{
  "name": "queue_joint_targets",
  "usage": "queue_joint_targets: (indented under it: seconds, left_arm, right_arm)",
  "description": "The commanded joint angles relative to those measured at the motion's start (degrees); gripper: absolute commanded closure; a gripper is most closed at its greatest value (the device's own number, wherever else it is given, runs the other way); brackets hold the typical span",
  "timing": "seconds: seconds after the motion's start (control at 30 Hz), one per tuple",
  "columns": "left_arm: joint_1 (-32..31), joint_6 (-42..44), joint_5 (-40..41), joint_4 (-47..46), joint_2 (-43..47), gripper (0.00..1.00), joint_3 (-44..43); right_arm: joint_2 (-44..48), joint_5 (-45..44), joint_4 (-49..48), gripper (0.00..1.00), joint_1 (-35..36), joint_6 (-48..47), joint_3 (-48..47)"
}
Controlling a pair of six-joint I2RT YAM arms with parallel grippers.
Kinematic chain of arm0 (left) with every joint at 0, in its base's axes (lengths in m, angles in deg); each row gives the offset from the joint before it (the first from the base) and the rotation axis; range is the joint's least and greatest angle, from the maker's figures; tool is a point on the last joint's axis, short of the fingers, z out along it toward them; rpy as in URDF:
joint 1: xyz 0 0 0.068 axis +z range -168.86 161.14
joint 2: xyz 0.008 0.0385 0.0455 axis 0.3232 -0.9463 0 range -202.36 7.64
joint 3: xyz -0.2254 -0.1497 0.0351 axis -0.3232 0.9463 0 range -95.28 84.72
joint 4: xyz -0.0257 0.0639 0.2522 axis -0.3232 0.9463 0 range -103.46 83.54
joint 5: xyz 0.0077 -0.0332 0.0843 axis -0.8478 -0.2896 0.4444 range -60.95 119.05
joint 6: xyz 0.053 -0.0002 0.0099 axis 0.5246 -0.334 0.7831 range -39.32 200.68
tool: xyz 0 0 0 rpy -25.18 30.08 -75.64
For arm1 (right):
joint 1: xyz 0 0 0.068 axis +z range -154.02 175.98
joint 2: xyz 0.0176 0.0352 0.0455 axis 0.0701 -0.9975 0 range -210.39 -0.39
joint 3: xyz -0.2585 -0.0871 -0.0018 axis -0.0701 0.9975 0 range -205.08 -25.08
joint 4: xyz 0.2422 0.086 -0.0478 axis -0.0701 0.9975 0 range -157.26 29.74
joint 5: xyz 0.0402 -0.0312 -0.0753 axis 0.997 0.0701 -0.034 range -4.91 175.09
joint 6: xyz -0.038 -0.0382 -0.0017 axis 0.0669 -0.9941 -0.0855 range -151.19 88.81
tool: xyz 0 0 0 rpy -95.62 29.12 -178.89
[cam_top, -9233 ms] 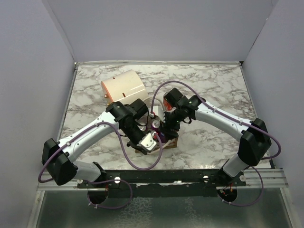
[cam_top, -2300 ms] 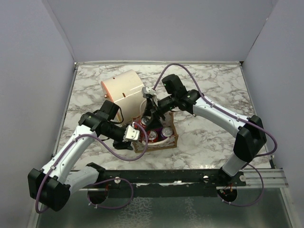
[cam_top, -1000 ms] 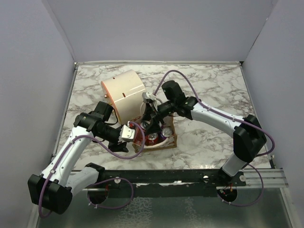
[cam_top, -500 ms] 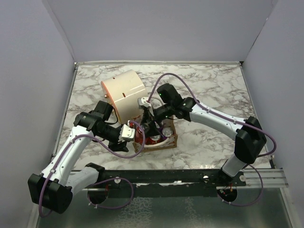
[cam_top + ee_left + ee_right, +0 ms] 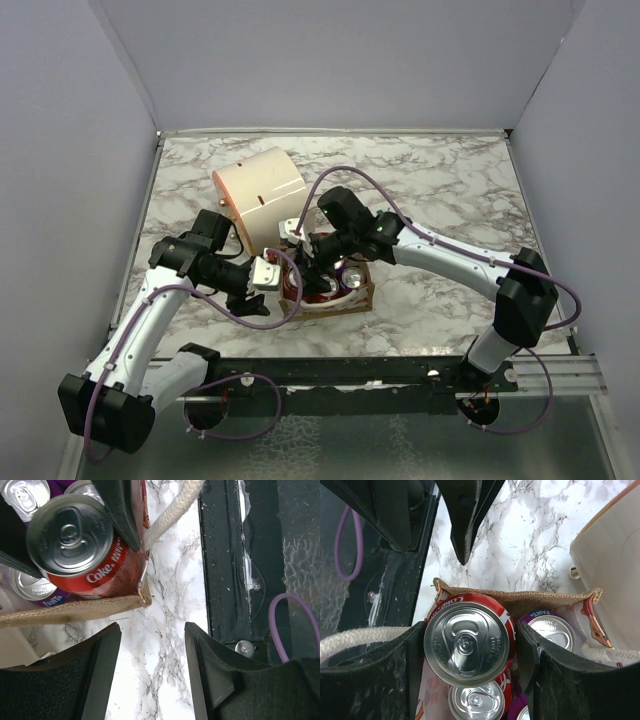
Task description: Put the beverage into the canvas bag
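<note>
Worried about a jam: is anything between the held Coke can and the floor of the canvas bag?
Yes. Another can lies partly under the held Coke can, and a Fanta can sits beside it in the bag.

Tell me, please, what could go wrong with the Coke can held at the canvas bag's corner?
The Coke can hangs close against the canvas bag's corner rim, so it may catch there or push the wall out.
Beneath it, other cans already sit in the bag; it may land on them and tip once released.
The rope handle lies beside a jaw and could snag.
</note>
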Motion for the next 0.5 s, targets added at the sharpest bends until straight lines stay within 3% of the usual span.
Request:
queue_joint_targets:
  seconds: [0.0,0.47]
  left_arm:
    - [1.09,-0.90,-3.38,-0.76,1.55,0.42,-2.40]
    - [2.59,-3.34,-4.71,-3.34,1.47,0.39,-5.28]
  right_arm:
    - [0.48,-2.96,-0.86,0.97,1.95,-1.17,-1.19]
    - [-3.93,-3.05,-0.04,0.81,3.19,-2.41,-1.52]
